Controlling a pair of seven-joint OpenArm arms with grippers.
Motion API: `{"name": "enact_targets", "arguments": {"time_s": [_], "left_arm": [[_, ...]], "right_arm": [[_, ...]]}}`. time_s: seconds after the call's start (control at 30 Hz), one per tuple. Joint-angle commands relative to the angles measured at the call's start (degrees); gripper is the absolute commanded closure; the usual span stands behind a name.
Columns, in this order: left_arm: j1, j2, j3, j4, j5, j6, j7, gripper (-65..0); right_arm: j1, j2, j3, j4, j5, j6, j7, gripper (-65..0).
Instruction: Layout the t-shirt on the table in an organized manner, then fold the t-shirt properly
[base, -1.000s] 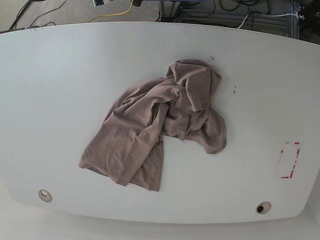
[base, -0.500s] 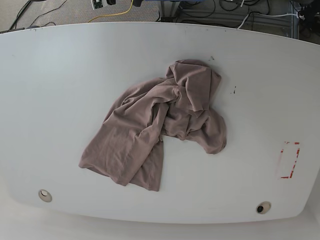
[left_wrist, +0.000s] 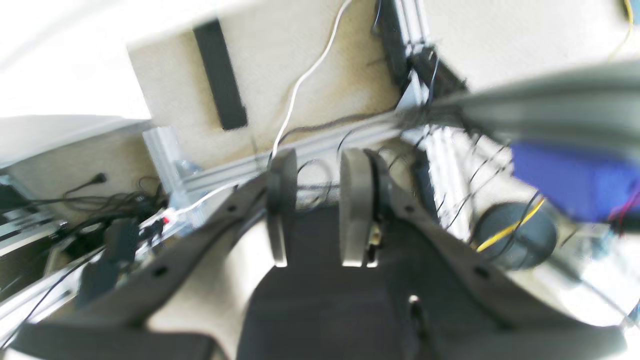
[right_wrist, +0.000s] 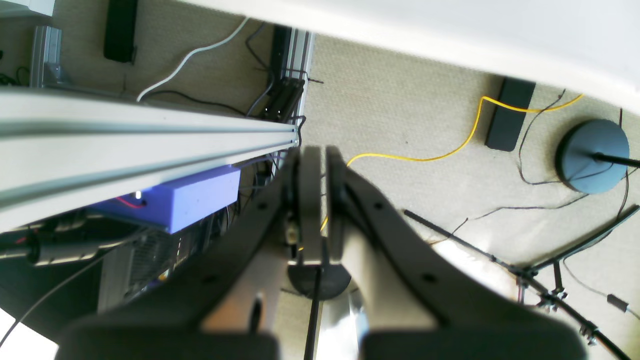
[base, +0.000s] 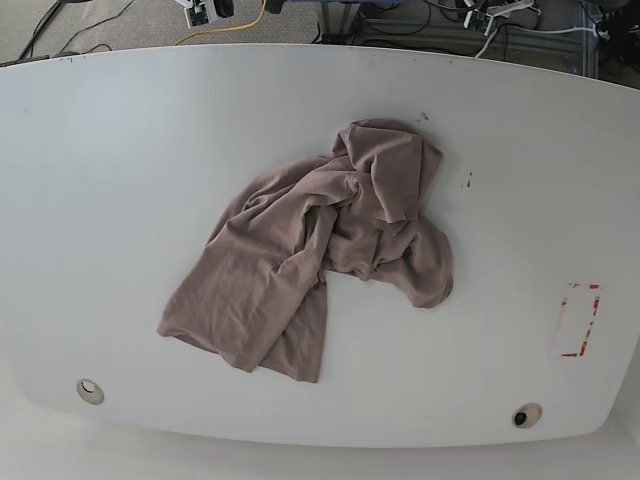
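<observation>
Mauve-brown and crumpled, the t-shirt (base: 318, 262) lies in a heap near the middle of your white desk (base: 120, 180), its wider flat part spilling toward the near left and a bunched, folded mass at the far right. Left of it, near the front edge, you have a small round hole (base: 90, 390); a second hole (base: 525, 415) sits at the front right, and a red dashed rectangle (base: 578, 320) marks the right side. Neither arm reaches over the desk. Your right gripper (right_wrist: 314, 210) hangs over carpeted floor (right_wrist: 400, 120) with cables, its jaws pressed closed on nothing. Your left gripper (left_wrist: 320, 207) shows blurred, jaws parted with a clear gap, holding nothing.
</observation>
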Motion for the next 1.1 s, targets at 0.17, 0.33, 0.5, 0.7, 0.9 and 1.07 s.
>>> {"name": "enact_targets", "arguments": {"time_s": [0.17, 0.33, 0.5, 0.7, 0.9, 1.07], "left_arm": [[-1.3, -0.1, -0.3, 2.6, -2.3, 0.0, -1.1, -14.9], [-4.0, 0.1, -0.2, 5.6, -3.3, 0.0, -0.6, -15.6], [-6.6, -0.1, -0.3, 6.1, -4.0, -0.1, 0.1, -15.9], [-9.8, -0.2, 0.4, 7.0, -2.3, -0.1, 0.3, -16.5], [-10.6, -0.1, 1.5, 8.8, -2.0, -0.3, 0.9, -17.4], [-11.7, 0.0, 3.0, 9.3, -1.6, -0.3, 1.0, -17.4]], "right_arm": [[-0.4, 0.8, 0.2, 2.4, -0.2, 0.0, 0.6, -2.4], [0.4, 0.8, 0.2, 2.4, -0.2, -0.2, 0.7, -6.3], [1.4, 0.8, 0.0, 3.3, -0.4, -0.2, 0.5, -9.4], [2.7, 0.4, 0.2, 4.3, 0.0, -0.2, 0.9, -11.3], [2.7, 0.6, 0.2, 4.3, -0.1, -0.2, 1.4, -9.0], [3.1, 0.4, 0.5, 4.9, 0.0, -0.3, 1.8, -8.8]]}}
